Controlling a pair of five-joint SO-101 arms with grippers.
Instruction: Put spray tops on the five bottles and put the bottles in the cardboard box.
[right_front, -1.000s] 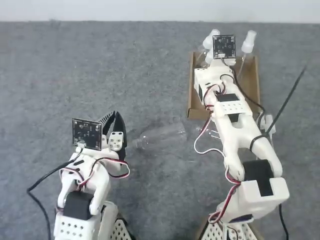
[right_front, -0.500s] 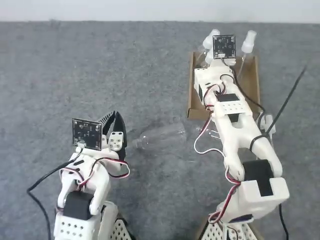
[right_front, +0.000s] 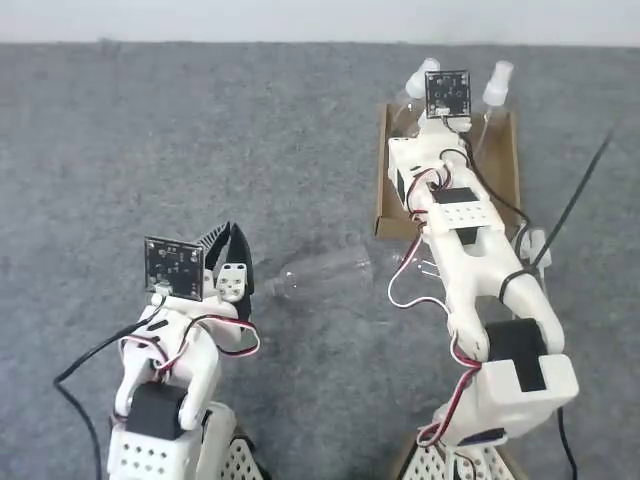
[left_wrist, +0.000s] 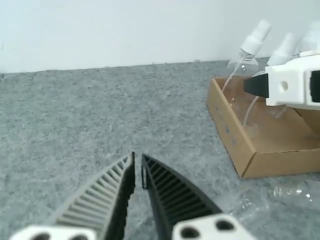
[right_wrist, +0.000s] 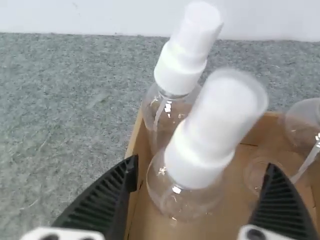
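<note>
The cardboard box (right_front: 503, 170) lies at the far right of the grey carpet. Clear bottles with white spray tops stand in it. One bottle (right_wrist: 200, 150) stands between the wide-apart fingers of my open right gripper (right_wrist: 200, 170), at the box's left wall. A second bottle (right_wrist: 182, 75) stands just behind it, and a third bottle (right_wrist: 306, 127) is at the edge. Another clear bottle (right_front: 320, 270) lies on its side on the carpet between the arms, its neck bare. My left gripper (right_front: 232, 245) (left_wrist: 138, 161) rests shut and empty just left of that bottle.
The right arm (right_front: 460, 215) stretches over the box's near half. A small white part (right_front: 535, 244), possibly a spray top, lies beside that arm on the right. A thin black rod (right_front: 580, 195) slants past the box's right side. Bare carpet (right_front: 200, 130) spreads to the left.
</note>
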